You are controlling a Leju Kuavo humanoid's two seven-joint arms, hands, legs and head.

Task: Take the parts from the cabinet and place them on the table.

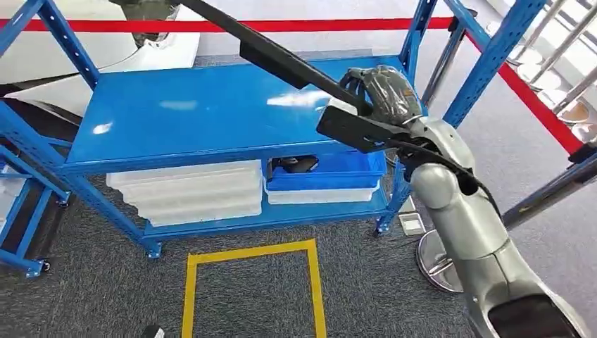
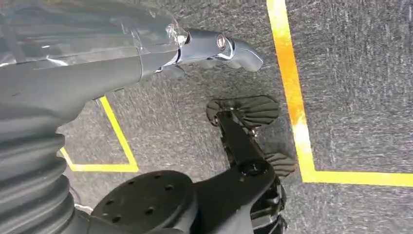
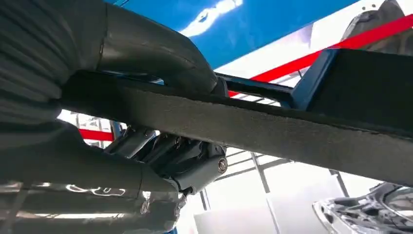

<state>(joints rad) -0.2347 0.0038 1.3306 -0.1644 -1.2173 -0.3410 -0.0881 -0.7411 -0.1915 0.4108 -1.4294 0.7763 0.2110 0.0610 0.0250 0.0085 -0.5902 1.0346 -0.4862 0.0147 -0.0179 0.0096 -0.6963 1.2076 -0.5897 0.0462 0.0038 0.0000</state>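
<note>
Head view: the right robot hand is raised over the right end of the blue shelf rack and grips a long black part.
Black part: it runs slanted from the upper left of the picture down to the right robot hand, above the top shelf. I cannot tell if it touches the shelf.
Right robot hand: its fingers are closed around the black part; in the right wrist view the thumb lies on 1 side of the part and the darker fingers on the other side.
Left robot hand: in the left wrist view the left robot hand hangs over the grey carpet. Nothing is seen in it, and the finger in clear view is stretched out, not curled.
Lower shelf: a stack of white trays lies at the left, and a blue bin on a white tray is at the right, with a dark object inside the bin.
Floor: a yellow tape square is marked on the carpet in front of the rack.
Background: a red tape line runs behind the rack.
</note>
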